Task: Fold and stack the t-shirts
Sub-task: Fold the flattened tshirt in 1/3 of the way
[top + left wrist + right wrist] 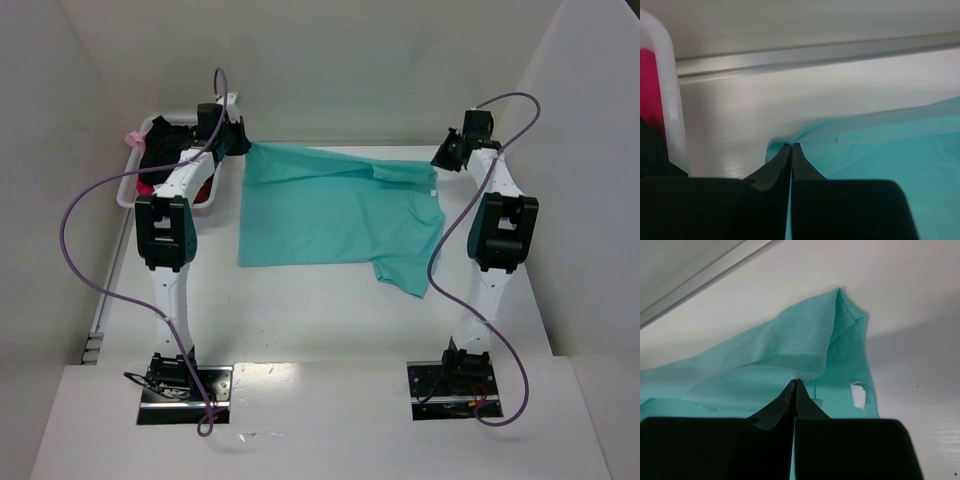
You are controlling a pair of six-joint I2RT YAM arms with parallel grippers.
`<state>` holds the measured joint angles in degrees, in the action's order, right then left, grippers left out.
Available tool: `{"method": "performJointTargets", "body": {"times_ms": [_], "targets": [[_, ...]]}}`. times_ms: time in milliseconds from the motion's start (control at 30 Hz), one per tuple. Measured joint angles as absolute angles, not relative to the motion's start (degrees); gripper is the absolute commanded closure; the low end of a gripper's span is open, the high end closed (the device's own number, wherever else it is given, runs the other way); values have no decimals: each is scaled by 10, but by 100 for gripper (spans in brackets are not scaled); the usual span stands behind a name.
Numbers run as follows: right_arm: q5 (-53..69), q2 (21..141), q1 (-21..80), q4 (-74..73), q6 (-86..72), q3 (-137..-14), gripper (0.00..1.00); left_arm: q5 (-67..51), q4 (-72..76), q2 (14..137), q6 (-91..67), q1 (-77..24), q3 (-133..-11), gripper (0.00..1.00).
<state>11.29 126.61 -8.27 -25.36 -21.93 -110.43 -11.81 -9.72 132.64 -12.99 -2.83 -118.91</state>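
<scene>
The teal t-shirt (330, 215) lies spread on the table (300, 310), with the left jaws clamped on its far-left corner beside the basket (127, 188) and the right jaws on its far-right corner. This is likely the flattening step; next it needs laying smooth, then folding.

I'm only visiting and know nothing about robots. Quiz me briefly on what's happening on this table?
1. Fill in: the left pincer and right pincer are both ___ on the teal t-shirt.
2. True or false: the teal t-shirt lies inside the white basket.
3. Which pincer is beside the basket? A) left B) right
Key: 1 shut; 2 false; 3 A.
</scene>
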Motion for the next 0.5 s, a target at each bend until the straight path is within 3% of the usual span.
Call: {"method": "performJointTargets", "body": {"times_ms": [333, 500], "targets": [[124, 1224, -83, -224, -218, -1000, 100, -118, -105, 1268, -107, -28, -999, 100], [132, 1211, -83, -214, -216, -948, 100, -120, -108, 1239, -105, -28, -967, 100]]}}
